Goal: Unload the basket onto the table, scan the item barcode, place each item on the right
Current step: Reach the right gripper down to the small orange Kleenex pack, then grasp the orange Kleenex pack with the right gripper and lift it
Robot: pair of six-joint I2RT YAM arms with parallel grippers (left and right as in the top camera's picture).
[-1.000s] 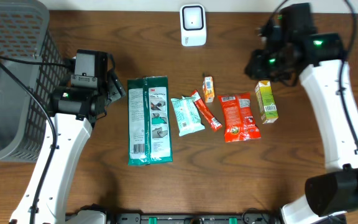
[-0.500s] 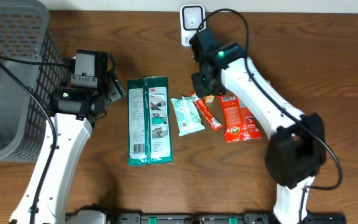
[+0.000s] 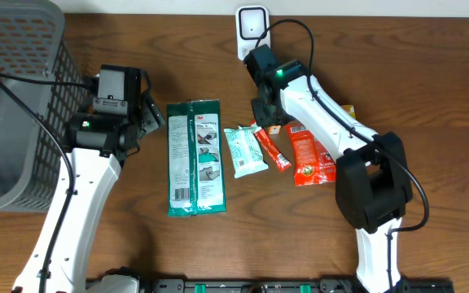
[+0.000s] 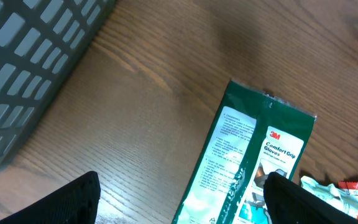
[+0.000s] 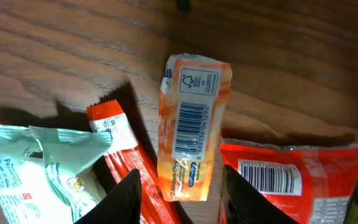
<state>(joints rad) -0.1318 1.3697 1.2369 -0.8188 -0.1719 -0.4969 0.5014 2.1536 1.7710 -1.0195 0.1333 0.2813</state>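
Note:
A small orange packet [image 5: 190, 134] lies on the wooden table with its barcode face up. My right gripper [image 5: 180, 182] hangs just above its lower end, open, with a dark finger on either side and neither touching it. In the overhead view the right gripper [image 3: 265, 114] covers most of that packet. The white scanner [image 3: 252, 32] stands at the table's back edge, just behind the right gripper. My left gripper [image 4: 182, 186] is open and holds nothing, hovering over bare wood beside the green glove pack [image 4: 253, 162]. In the overhead view the left gripper [image 3: 148, 114] sits left of that pack [image 3: 195, 157].
A red stick packet [image 5: 126, 155], a pale green wipe packet [image 5: 36, 162] and a red pouch [image 5: 297, 180] lie close around the orange packet. A green-yellow carton [image 3: 348, 109] peeks from behind the right arm. A grey basket [image 3: 15, 106] fills the left side.
The right arm swung from the far right, by the green-yellow carton, to the middle and now sits above the small orange packet. Left arm unchanged.

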